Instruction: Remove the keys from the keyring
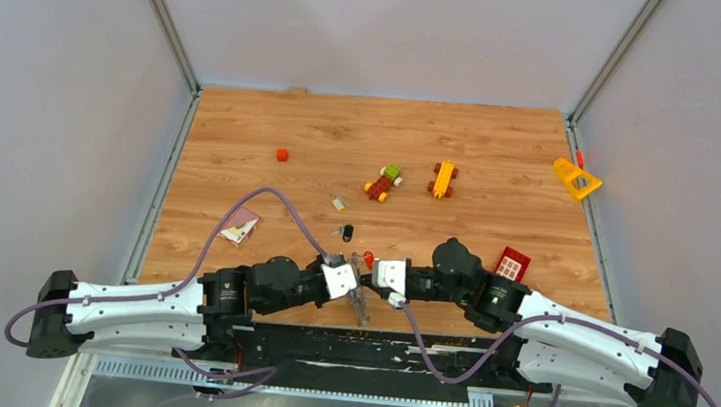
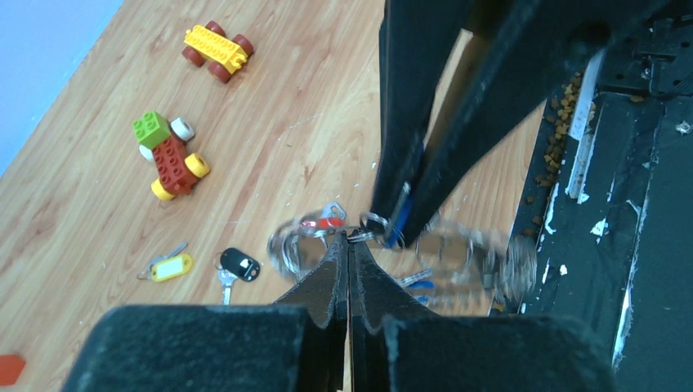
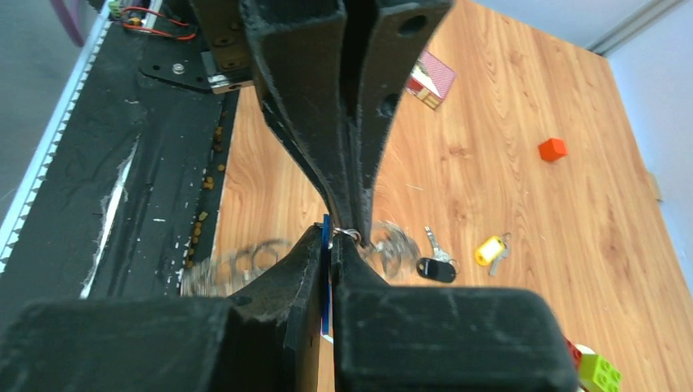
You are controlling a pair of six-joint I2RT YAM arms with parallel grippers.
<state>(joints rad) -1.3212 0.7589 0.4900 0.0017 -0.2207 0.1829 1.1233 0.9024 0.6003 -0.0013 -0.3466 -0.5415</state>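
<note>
Bright, even, diffuse light fills every view; shadows on the bench (image 1: 498, 137) are faint and short. The overhead view is sharp. In both wrist views the keyring (image 2: 482, 257) smears into ghosted streaks near centre. The left pincer (image 2: 350, 238) and right pincer (image 3: 331, 237) rise from 6 o'clock as dark, featureless masses.

Pincers meeting above a wooden desk (image 2: 286, 98).
The left pincer (image 2: 350, 245), closed, touches the blurred keyring (image 2: 288, 249); the right pincer (image 2: 397, 232) grips a blue key (image 2: 402, 214).
</note>
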